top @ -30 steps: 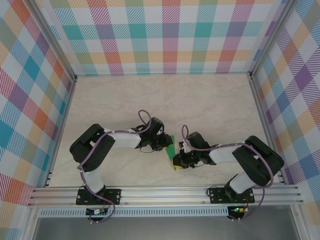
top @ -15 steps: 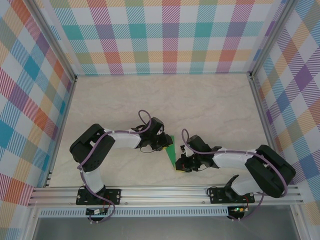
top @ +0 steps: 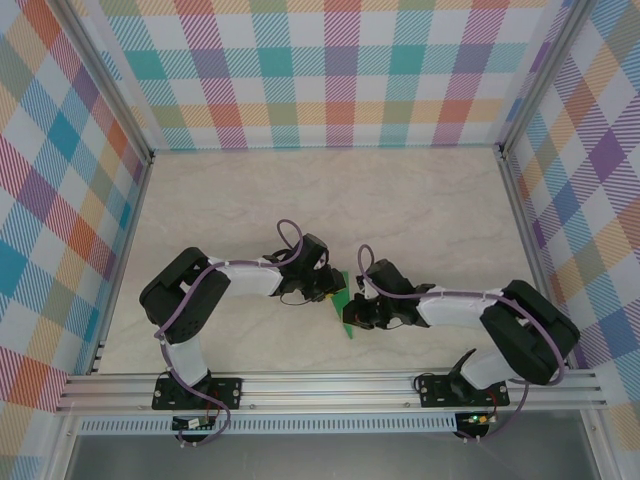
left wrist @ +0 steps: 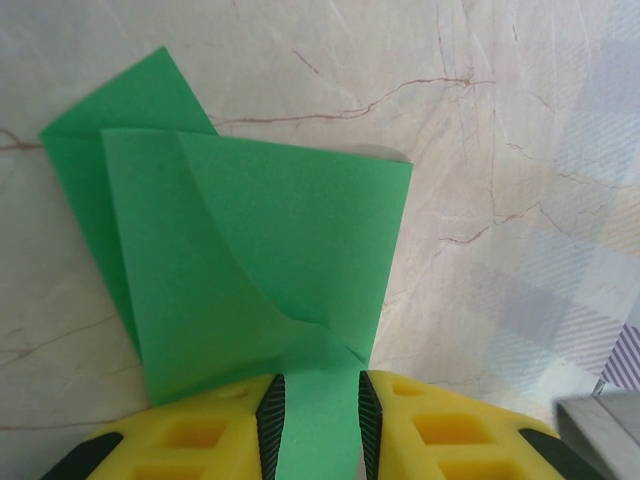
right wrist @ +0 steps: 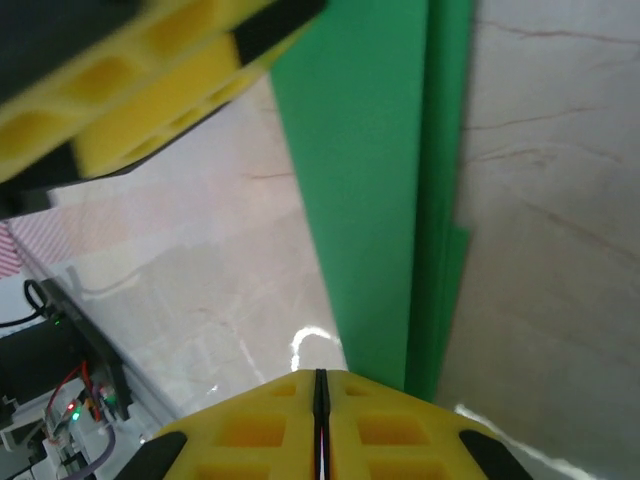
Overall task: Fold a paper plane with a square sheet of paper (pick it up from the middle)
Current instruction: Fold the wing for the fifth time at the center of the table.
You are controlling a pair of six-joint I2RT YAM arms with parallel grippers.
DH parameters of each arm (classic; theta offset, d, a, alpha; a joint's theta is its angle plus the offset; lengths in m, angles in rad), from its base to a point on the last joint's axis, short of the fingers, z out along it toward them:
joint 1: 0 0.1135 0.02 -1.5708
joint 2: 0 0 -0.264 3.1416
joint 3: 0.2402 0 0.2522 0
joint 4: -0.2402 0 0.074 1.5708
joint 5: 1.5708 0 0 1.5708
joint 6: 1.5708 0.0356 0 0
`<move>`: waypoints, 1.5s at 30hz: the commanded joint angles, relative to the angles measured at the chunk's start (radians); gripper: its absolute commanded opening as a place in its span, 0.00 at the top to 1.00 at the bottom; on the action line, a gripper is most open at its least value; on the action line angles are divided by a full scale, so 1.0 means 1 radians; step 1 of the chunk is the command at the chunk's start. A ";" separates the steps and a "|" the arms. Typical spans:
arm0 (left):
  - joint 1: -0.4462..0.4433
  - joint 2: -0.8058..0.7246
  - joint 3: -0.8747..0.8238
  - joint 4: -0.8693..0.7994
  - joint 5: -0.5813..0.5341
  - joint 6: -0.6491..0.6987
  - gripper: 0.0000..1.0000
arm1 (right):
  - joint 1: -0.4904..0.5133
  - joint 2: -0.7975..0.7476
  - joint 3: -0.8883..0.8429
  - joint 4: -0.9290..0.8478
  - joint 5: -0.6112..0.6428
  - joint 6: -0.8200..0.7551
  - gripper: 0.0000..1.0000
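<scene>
The square sheet of paper (left wrist: 280, 230) is bright green and lies folded on the marble table, with one flap curling up and a corner sticking out at the far left. My left gripper (left wrist: 315, 400) is open a little, its fingertips pressing down on the near edge of the paper, and a green strip shows between the pads. From above, the left gripper (top: 335, 292) sits at the paper's (top: 347, 328) upper end and the right gripper (top: 353, 317) at its right side. My right gripper (right wrist: 320, 385) is shut with nothing in it, its tip beside the paper's long folded edge (right wrist: 370, 180).
Both arms meet over the near middle of the marble table (top: 320, 200). Checked walls stand on three sides. An aluminium rail (top: 330, 385) runs along the near edge. In the right wrist view, the left gripper's yellow finger (right wrist: 150, 110) hangs close above the paper.
The right arm has swung its elbow out and back, and its shut gripper has slid a little up along the paper. The left arm and the paper stay put.
</scene>
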 commanded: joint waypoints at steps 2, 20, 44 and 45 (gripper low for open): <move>-0.009 0.041 -0.009 -0.088 -0.038 0.027 0.69 | 0.006 0.069 0.028 -0.032 0.024 -0.009 0.92; 0.044 0.003 0.035 -0.053 -0.012 0.140 0.63 | 0.004 0.062 -0.102 -0.111 0.007 -0.040 0.95; 0.046 -0.136 -0.099 0.051 0.014 0.208 0.73 | 0.004 0.156 -0.044 -0.100 0.008 -0.012 0.96; 0.046 -0.130 -0.100 0.060 0.017 0.209 0.73 | 0.005 0.156 -0.045 -0.099 0.007 -0.012 0.96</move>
